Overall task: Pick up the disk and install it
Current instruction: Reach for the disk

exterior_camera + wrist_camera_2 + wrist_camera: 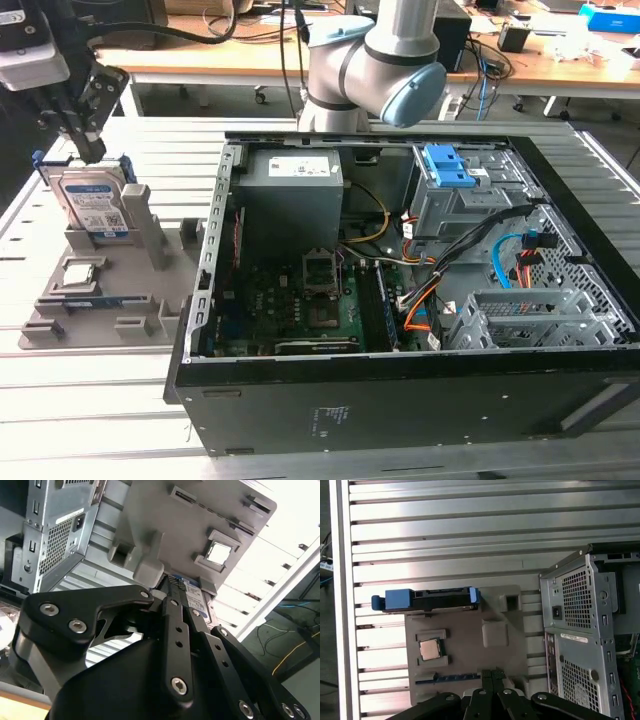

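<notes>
STEP: pick-up, not gripped yet | DISK: flat silver disk with blue side rails (92, 205) stands on edge in grey plastic holder (130, 310), 9 o'clock from open black computer case (400, 400) | PINCER: black pincer (93, 155) at its 12 o'clock, pinched narrow, empty | NEEDS: probably open wide, drop straight.

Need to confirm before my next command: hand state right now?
Hand: shut, holding nothing, close above the upright silver rectangular hard drive with blue rails.
</notes>
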